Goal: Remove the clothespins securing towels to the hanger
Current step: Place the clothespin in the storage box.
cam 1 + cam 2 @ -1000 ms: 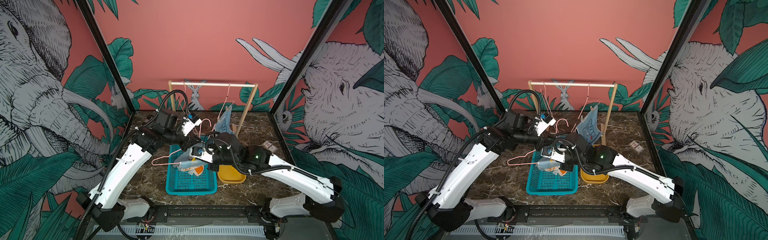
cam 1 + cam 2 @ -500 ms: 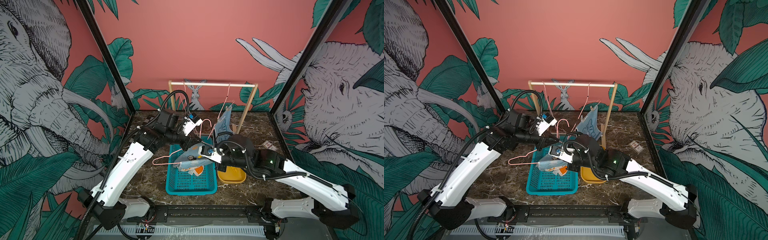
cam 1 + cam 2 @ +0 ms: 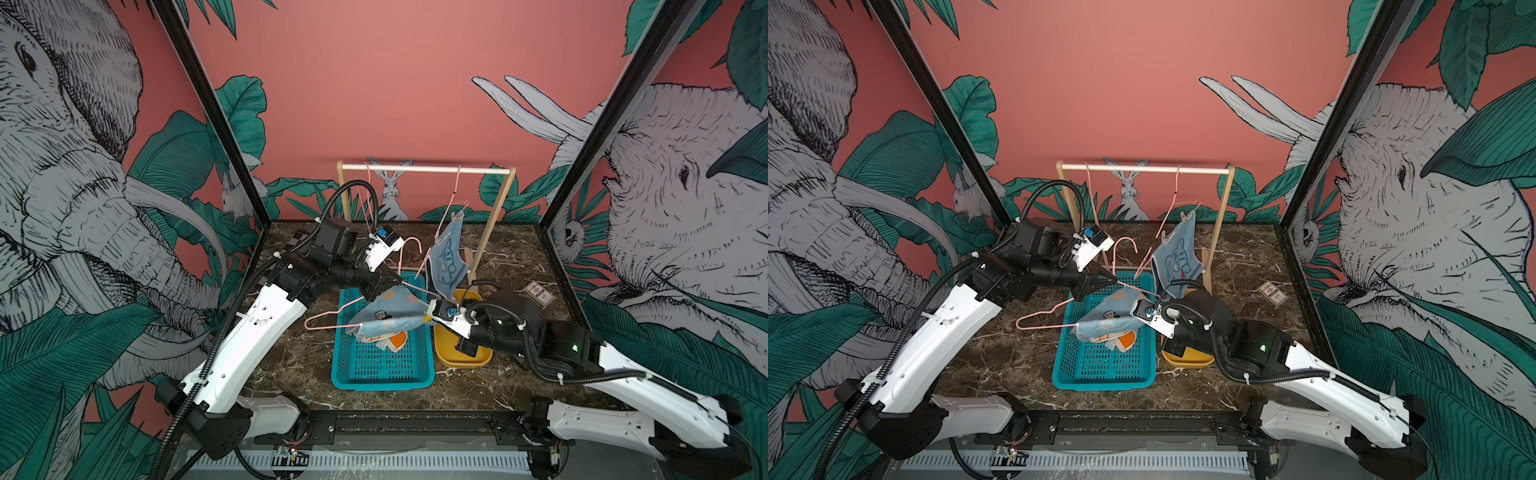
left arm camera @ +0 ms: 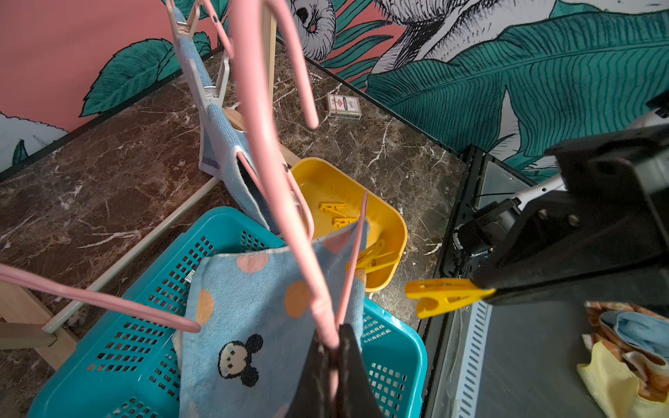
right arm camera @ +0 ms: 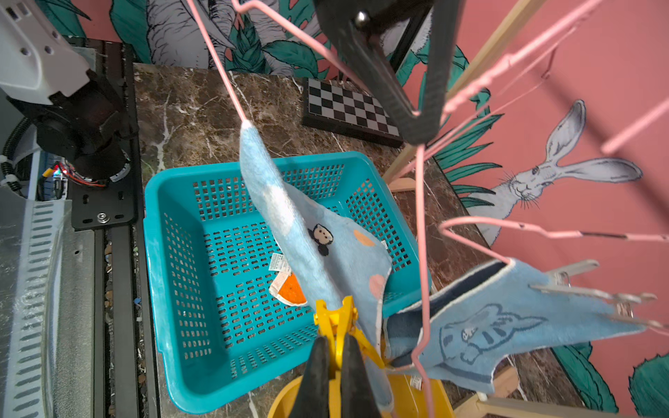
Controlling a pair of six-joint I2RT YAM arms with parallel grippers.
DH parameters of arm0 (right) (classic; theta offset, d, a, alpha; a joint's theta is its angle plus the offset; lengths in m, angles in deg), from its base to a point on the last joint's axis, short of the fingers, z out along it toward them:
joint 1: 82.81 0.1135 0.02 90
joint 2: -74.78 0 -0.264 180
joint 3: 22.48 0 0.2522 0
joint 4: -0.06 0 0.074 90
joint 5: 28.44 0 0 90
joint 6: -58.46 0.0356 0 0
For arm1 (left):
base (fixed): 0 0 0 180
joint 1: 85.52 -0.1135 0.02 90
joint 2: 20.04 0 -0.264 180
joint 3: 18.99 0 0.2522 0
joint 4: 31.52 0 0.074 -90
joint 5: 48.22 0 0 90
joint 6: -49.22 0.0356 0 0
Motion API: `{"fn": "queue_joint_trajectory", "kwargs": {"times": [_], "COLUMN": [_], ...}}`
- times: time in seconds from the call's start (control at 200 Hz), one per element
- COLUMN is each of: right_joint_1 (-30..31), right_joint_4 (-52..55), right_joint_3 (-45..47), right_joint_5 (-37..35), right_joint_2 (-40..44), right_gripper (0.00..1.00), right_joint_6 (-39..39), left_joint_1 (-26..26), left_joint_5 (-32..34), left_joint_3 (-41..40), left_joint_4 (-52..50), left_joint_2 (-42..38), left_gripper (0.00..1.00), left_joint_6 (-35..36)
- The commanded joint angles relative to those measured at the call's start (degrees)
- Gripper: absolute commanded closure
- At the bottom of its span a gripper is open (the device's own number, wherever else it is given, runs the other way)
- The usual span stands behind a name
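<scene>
The left arm reaches forward over the teal basket [image 3: 380,383], its gripper [image 4: 331,343] clamped on the pink hanger [image 4: 269,152] that carries a spotted blue towel [image 4: 249,300]. The right arm stretches in low, and its gripper [image 4: 483,289] pinches a yellow clothespin [image 4: 443,295] just beside the towel's edge.

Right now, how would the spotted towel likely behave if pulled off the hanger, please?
Probably floppy: the spotted towel sags and folds under the hanger. Likely light, since so thin a hanger carries it. It may drop into the basket, which lies below.
</scene>
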Motion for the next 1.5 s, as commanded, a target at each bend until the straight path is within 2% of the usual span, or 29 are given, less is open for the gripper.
{"fn": "queue_joint_trajectory", "kwargs": {"times": [0.0,0.345,0.435,0.64,0.75,1.1,1.495], "right_joint_1": [-1.1,-7.5,-8.7,-14.2,-17.6,-27.6,-33.7], "right_joint_4": [-1.7,-2.7,-4.0,-8.9,-12.8,-27.2,-36.0], "right_joint_3": [3.6,17.3,19.0,24.2,27.8,35.8,38.0], "right_joint_5": [-3.8,-10.4,-12.7,-11.6,-9.8,3.7,9.9], "right_joint_2": [4.4,16.3,16.1,12.8,12.0,3.9,-4.5], "right_gripper": [0.96,0.95,0.94,0.94,0.94,0.93,0.90], "right_joint_6": [3.9,15.2,18.3,24.4,27.4,32.8,34.1], "left_joint_1": [-0.4,-0.3,-0.3,-0.4,-0.4,-0.4,-0.4], "left_joint_5": [0.1,1.4,1.4,1.8,2.8,2.8,2.8], "left_joint_3": [0.5,-0.3,-0.5,-1.0,-1.2,-0.8,-1.5], "left_joint_4": [1.5,2.6,3.2,3.5,3.5,3.7,3.9], "left_joint_2": [-1.2,-2.1,-1.9,-2.2,-2.3,-2.1,-2.4], "left_gripper": [1.00,1.00,1.00,1.00,1.00,1.00,1.00], "left_joint_6": [0.3,-0.1,-0.2,0.2,0.4,0.2,-0.3]}}
